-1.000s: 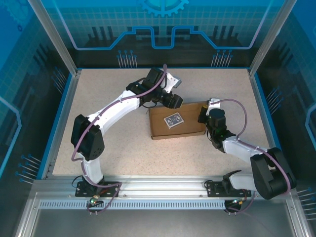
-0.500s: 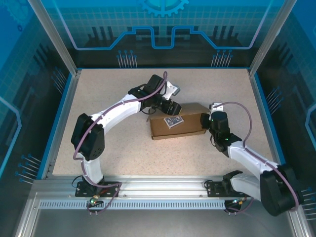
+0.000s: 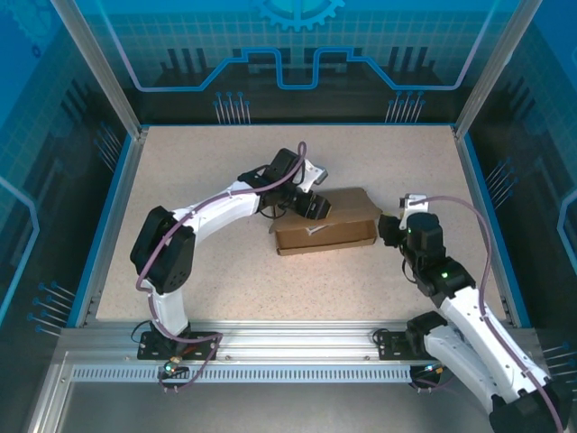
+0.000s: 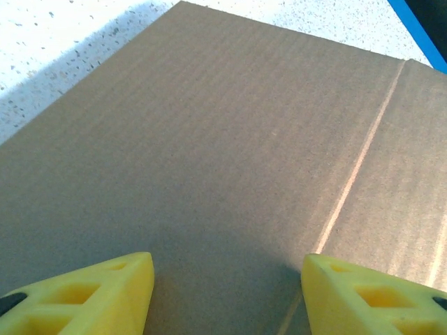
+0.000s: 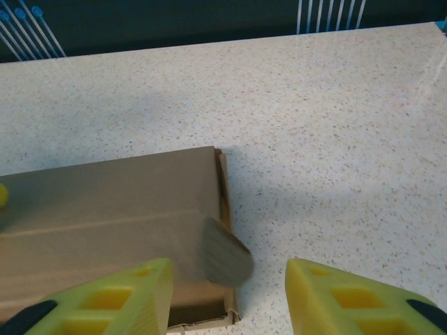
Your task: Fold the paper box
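The paper box (image 3: 335,233) is brown corrugated cardboard and lies mid-table with its lid only partly folded down over the body. My left gripper (image 3: 315,207) rests over the lid's far left part. In the left wrist view the lid (image 4: 209,139) spreads under the gripper (image 4: 227,293), whose yellow fingertips (image 4: 105,293) stand apart with nothing between them. My right gripper (image 3: 390,228) is open just off the box's right end. In the right wrist view the box (image 5: 105,209) lies to the left of the gripper (image 5: 229,300), and a rounded tab (image 5: 225,252) sticks out at its near right corner.
The speckled tabletop (image 3: 207,262) has free room in front of and left of the box. A blue raised rim (image 3: 475,194) and metal frame posts (image 3: 108,81) bound the work area. A crease line (image 4: 356,167) runs across the lid.
The lid has come down over the box, hiding most of the blue-and-white card pack. The right gripper opened and drew back to the right. The left gripper followed the lid downward.
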You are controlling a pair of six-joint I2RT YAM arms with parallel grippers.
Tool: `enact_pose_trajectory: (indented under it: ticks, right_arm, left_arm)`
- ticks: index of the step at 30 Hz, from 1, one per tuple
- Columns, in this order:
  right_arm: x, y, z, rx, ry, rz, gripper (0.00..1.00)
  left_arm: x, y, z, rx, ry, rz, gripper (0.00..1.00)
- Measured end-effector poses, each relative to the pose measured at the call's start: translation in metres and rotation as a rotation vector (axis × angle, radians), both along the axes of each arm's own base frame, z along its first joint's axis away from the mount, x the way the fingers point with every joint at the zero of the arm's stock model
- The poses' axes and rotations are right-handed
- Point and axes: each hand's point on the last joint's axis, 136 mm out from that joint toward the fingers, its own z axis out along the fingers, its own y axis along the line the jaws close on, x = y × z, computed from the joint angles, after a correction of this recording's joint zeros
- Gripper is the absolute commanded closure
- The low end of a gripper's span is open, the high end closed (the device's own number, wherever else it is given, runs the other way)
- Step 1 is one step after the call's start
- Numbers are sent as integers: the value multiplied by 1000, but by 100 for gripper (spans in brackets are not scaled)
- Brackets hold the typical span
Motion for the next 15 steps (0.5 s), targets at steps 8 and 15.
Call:
enact_pose_trajectory:
  ticks: [8,15]
  right_arm:
    - [50,23,-23,-29,180,90,47]
    - [70,30,-88,-18,382,126,47]
  left_arm:
    - [-6,1,-26,-16,25,33,41]
    - [-6,4,-41,-38,24,82,42]
